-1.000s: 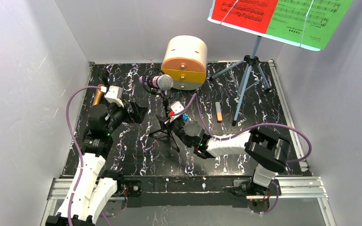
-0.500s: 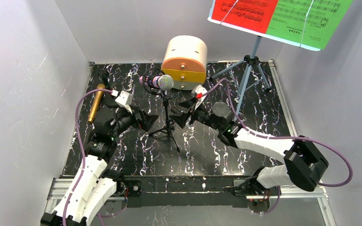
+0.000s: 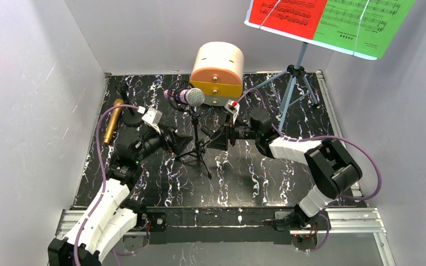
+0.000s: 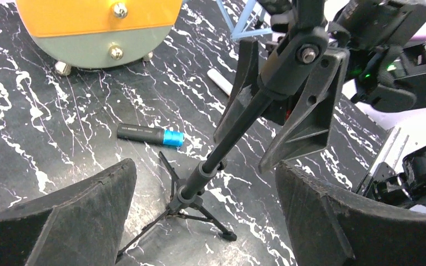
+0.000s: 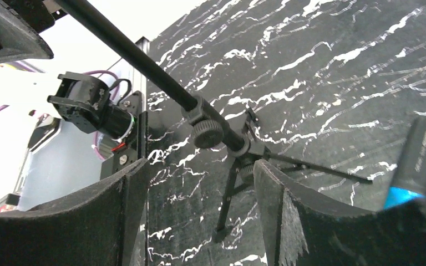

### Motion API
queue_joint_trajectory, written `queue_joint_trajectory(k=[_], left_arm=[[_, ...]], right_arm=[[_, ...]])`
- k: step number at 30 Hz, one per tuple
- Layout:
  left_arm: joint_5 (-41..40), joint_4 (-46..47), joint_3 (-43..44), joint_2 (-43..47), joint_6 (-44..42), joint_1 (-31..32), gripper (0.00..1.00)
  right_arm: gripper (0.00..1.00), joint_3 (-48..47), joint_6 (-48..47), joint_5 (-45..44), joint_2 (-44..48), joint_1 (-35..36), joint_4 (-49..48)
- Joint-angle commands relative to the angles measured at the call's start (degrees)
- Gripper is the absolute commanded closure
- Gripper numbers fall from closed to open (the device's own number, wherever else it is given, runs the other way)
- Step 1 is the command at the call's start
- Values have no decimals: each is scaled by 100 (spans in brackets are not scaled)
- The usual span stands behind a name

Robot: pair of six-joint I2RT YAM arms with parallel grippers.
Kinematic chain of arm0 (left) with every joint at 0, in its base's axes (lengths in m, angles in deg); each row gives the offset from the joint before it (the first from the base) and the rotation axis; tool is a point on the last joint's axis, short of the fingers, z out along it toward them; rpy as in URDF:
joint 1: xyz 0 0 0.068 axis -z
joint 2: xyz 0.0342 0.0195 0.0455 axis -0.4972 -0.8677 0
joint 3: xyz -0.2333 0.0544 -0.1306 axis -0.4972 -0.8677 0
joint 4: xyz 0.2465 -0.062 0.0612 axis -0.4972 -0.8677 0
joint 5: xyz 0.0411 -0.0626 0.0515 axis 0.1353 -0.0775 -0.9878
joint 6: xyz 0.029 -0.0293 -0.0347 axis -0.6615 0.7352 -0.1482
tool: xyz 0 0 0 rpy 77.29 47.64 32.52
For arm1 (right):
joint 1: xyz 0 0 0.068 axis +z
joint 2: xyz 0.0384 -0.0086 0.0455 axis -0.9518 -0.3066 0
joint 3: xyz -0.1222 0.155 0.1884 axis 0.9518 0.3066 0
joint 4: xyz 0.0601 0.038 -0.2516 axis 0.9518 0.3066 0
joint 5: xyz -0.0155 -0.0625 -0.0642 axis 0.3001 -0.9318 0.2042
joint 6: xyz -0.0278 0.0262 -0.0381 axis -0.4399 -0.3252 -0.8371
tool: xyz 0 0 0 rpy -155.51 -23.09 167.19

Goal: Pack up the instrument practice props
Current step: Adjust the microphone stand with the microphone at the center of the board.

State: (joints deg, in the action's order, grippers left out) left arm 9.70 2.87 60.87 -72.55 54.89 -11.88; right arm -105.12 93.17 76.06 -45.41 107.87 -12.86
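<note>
**Closing in on the mic tripod from both sides**

Shifts the left gripper [image 3: 182,144] since a second ago from beside the gold microphone [image 3: 112,121] to the 9 o'clock side of the small black mic tripod [image 3: 200,152]. Swings the right gripper [image 3: 215,139] from close by the tripod's stem out to its 3 o'clock, with the right elbow now folded out at 4 o'clock.

Holds both sets of jaws spread wide and empty, facing each other across the tripod's stem. Shows, from the left wrist, the stem [image 4: 227,138] slanting up between the left fingers [image 4: 77,221] without touching them, and the right gripper's fingers [image 4: 310,105] just behind it. Shows, from the right wrist, the same stem and its clamp knob [image 5: 207,133] in the gap between the right fingers [image 5: 310,221], again with no contact.

Finds the tripod upright at mid-table with its legs spread. Finds the silver-headed purple microphone [image 3: 191,97] at its top, head toward 3 o'clock. Places a black marker with a blue cap [image 4: 150,134] flat on the black marbled table [image 3: 255,172], between the tripod and the cabinet. Puts the gold microphone flat at 10 o'clock, near the left edge.

Sets the round cream-and-orange cabinet [image 3: 217,66] at 12 o'clock, just behind the microphone. Sets the pale-blue sheet-music tripod [image 3: 290,94] at 2 o'clock, carrying the red music sheet [image 3: 288,12] and the green music sheet [image 3: 360,22] side by side.
</note>
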Motion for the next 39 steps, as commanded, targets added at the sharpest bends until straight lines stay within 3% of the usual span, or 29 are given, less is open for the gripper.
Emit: queue_joint_trajectory(k=[1, 7, 13, 17, 23, 28, 39], left_arm=[[122, 504, -41, -42, 172, 26, 7], [147, 753, -75, -308, 135, 169, 8], [-63, 763, 21, -662, -44, 330, 10], [-128, 849, 46, -774, -81, 355, 10], [-129, 950, 3, -917, -75, 440, 10], [-370, 1223, -139, -789, 6, 571, 11], [-859, 2086, -360, -861, -20, 856, 21]], right_arm=[[25, -533, 274, 754, -321, -5, -557], [29, -860, 552, 995, -773, -10, -847], [42, -1048, 1076, 1436, -1248, -3, -1432], [62, -1094, 1361, 1602, -1443, 5, -1757], [99, -895, 1401, 1404, -1481, 22, -1975], [99, -409, 1352, 476, -1171, 60, -2083], [99, 691, 869, -2681, -125, 789, -1872]])
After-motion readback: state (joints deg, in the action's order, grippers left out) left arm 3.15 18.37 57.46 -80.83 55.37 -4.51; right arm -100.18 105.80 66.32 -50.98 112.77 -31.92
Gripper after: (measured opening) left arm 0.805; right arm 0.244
